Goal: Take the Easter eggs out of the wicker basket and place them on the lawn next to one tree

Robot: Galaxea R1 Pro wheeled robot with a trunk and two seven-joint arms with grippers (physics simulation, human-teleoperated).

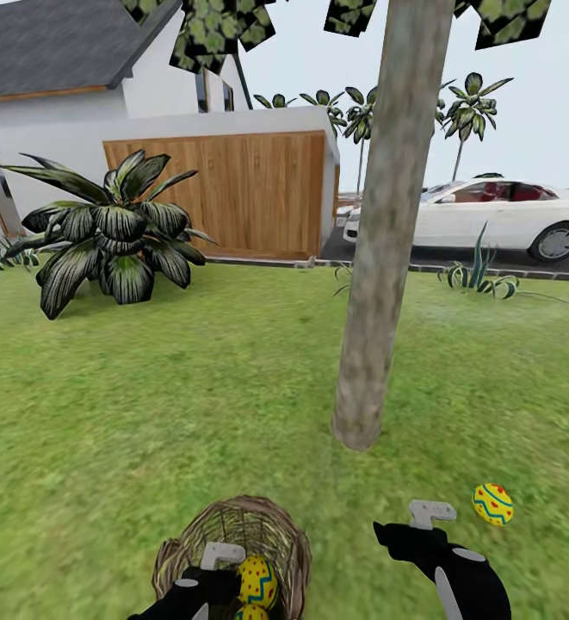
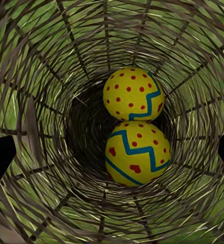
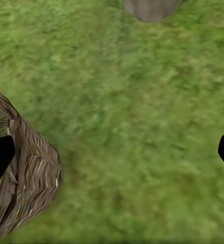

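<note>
The wicker basket (image 1: 277, 532) sits on the lawn (image 1: 189, 413) just in front of me, below and left of the tree (image 1: 379, 258). Two Easter eggs (image 1: 256, 581) lie inside it. In the left wrist view they touch each other at the basket's bottom, both with red dots (image 2: 133, 94) and a blue zigzag (image 2: 137, 152). My left gripper (image 1: 219, 564) is open at the basket's mouth, fingertips (image 2: 0, 157) wide apart. A third egg (image 1: 492, 504) rests on the grass right of the trunk base. My right gripper (image 1: 396, 534) hangs open and empty between basket and that egg.
A large dark broad-leaved plant (image 1: 116, 232) stands far left on the grass. Behind it is a white house with a wooden garage door (image 1: 219, 194). A white car (image 1: 491, 215) is parked beyond the lawn's far edge. Small spiky plants (image 1: 478, 275) grow by the kerb.
</note>
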